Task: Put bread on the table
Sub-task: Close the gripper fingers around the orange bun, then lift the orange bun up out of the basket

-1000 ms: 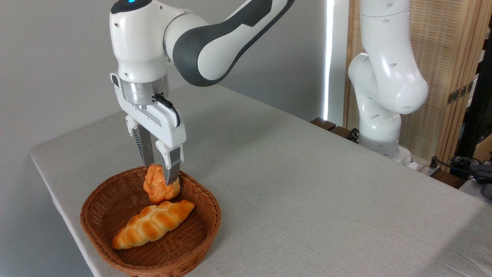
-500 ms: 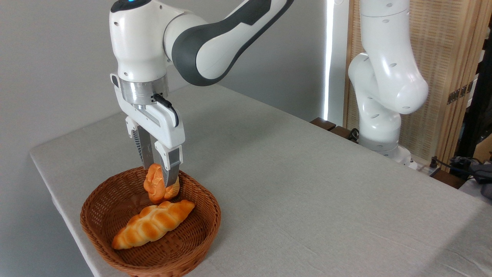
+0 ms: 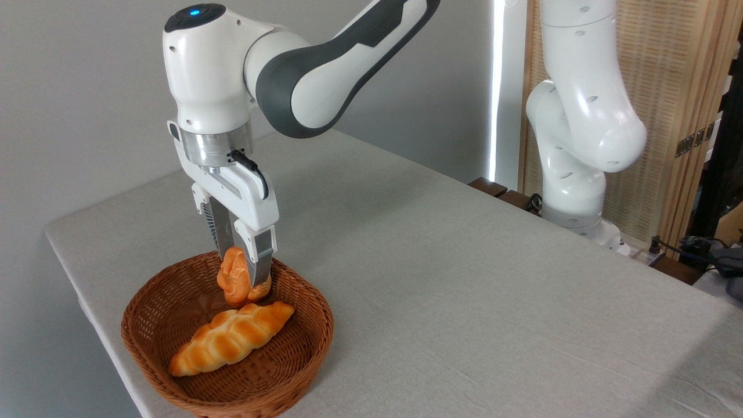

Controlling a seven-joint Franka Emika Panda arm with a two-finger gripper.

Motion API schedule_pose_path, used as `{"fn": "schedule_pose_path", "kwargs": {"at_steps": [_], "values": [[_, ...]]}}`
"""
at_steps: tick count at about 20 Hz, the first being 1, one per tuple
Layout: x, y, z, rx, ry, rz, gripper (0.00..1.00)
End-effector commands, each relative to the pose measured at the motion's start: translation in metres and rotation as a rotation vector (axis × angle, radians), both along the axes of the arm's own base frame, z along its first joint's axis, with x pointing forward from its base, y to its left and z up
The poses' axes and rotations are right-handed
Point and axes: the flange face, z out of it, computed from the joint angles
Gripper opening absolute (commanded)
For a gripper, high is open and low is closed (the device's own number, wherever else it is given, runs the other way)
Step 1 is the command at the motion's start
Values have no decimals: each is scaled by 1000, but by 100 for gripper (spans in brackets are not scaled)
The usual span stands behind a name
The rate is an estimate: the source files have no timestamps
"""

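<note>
The pincer [image 3: 242, 268] is open around the bread [image 3: 237, 283] (tipped sideways), which rests in the basket [image 3: 302, 348]; bare surface [image 3: 464, 278] lies to the right.

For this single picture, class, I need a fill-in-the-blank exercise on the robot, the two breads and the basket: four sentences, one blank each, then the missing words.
1. The gripper is open around the small orange ____.
2. The braided loaf lies inside the wicker ____.
3. The basket stands on a table covered in light ____ cloth.
4. The bun rests beside the loaf, between ____ open fingers.

Missing words: bun; basket; grey; two
</note>
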Motion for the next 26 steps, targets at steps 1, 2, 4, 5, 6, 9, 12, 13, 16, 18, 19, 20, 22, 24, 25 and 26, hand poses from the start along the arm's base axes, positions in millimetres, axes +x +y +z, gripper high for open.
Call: {"fn": "schedule_pose_path", "kwargs": {"at_steps": [1,2,4,5,6,9,12,13,16,18,19,20,22,24,25,26], "values": [[2,1,4,6,-19,-8,67],[3,1,3,6,-18,-9,62],[2,2,3,6,-18,-8,53],[3,2,4,4,-19,-6,53],[3,2,3,5,-16,-6,53],[2,2,3,6,-16,-7,54],[2,2,4,6,-18,-7,54],[2,2,4,6,-18,-8,55],[2,3,9,4,-25,-5,56],[1,9,22,-9,-46,6,56],[-1,11,31,-15,-57,8,56],[-1,12,34,-17,-63,11,56],[-8,14,53,-29,-80,15,56],[-17,14,69,-35,-82,11,56],[-22,14,72,-34,-67,7,56],[-27,13,75,-31,-46,-1,56]]}}
